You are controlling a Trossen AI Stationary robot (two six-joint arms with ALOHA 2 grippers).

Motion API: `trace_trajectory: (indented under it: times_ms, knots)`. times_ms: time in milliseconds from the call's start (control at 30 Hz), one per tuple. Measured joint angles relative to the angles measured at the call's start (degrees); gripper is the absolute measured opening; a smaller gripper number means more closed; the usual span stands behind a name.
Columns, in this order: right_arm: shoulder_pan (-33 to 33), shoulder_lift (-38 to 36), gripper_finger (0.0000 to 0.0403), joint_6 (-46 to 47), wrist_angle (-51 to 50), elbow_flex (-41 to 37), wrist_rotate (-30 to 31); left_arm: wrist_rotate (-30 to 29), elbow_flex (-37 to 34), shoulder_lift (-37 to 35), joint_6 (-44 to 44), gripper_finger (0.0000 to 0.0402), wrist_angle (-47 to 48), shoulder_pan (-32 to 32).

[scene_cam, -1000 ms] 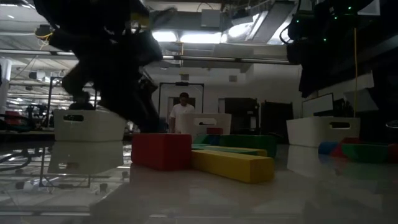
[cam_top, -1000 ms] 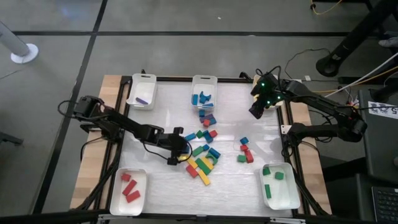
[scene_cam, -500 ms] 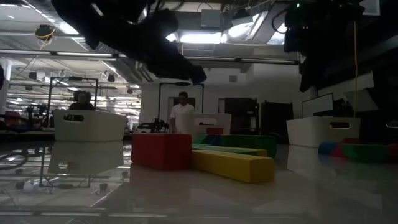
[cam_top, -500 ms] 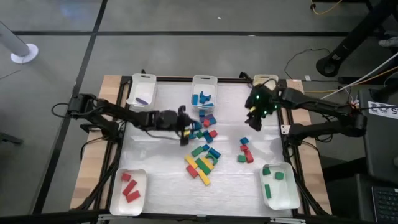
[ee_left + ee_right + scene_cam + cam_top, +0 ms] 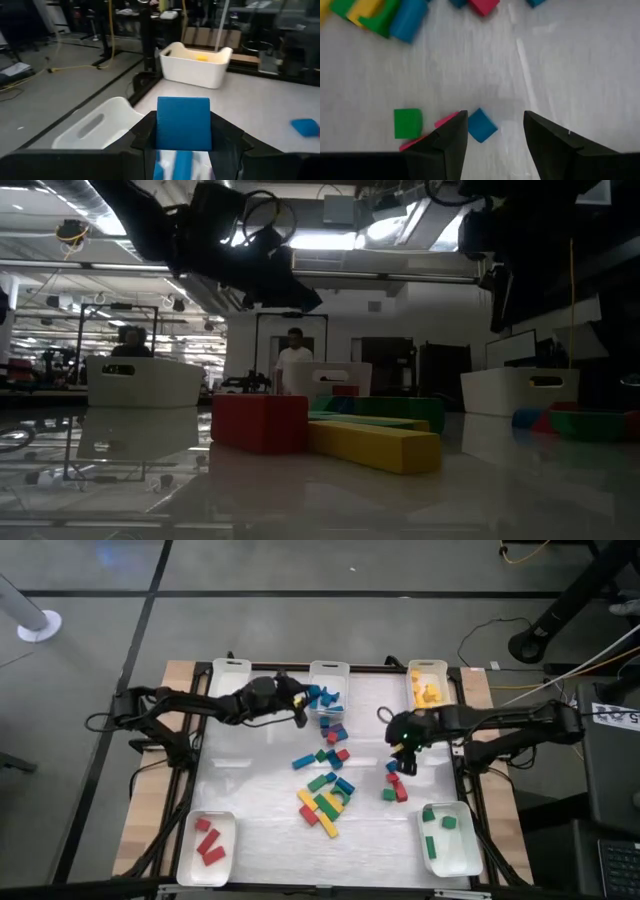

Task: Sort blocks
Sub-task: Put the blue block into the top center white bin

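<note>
My left gripper (image 5: 300, 706) is shut on a blue block (image 5: 183, 123) and hovers at the left rim of the far middle white tray (image 5: 328, 676), which holds blue blocks. My right gripper (image 5: 492, 137) is open above a small group of blocks (image 5: 394, 782) right of centre. A blue block (image 5: 481, 125) lies on the table below the gap between its fingers, untouched, beside a green cube (image 5: 408, 123). The main pile of blocks (image 5: 325, 790) lies mid-table, with a red one (image 5: 260, 422) and a yellow bar (image 5: 375, 445) nearest in the low view. My left gripper pinches the blue block by its two opposite side faces (image 5: 162, 127) between the two fingers. The fingers come nearly level from the table's left. The block stands upright between them, its flat face toward the wrist camera, lifted clear above the tray.
Other white trays stand at the corners: one with a purple block (image 5: 228, 686) far left, one with yellow blocks (image 5: 428, 686) far right, one with red blocks (image 5: 207, 845) near left, one with green blocks (image 5: 447, 838) near right. A person (image 5: 293, 365) stands beyond the table.
My left gripper has risen from the middle pile and swung toward the far edge to the blue tray, tipping from pointing down to nearly level. My right gripper has swung from the far right tray toward the near edge, over the small group of blocks.
</note>
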State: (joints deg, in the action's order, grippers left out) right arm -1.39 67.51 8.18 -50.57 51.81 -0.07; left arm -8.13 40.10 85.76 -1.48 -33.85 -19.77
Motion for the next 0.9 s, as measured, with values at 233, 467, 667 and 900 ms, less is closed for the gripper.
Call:
trace_trajectory:
  times_ms: [233,467,667,900]
  knots:
    - [5.73,6.24,0.0193,0.78,-0.05,0.0,2.21,0.04,0.0,3.98,0.09,0.012,-5.25,-2.37]
    - [9.49,11.61,0.0193,0.33,-1.14,0.0,8.36,0.1,2.6,11.81,-0.05,0.012,-10.35,-2.65]
    - [9.72,14.51,0.0193,-0.07,-2.06,0.0,8.32,0.08,7.49,18.7,-0.26,0.0122,-10.38,-2.71]
    - [9.66,15.61,0.0193,-0.67,-2.18,-0.01,6.53,-4.03,11.7,22.82,2.47,0.0164,-9.1,-2.84]
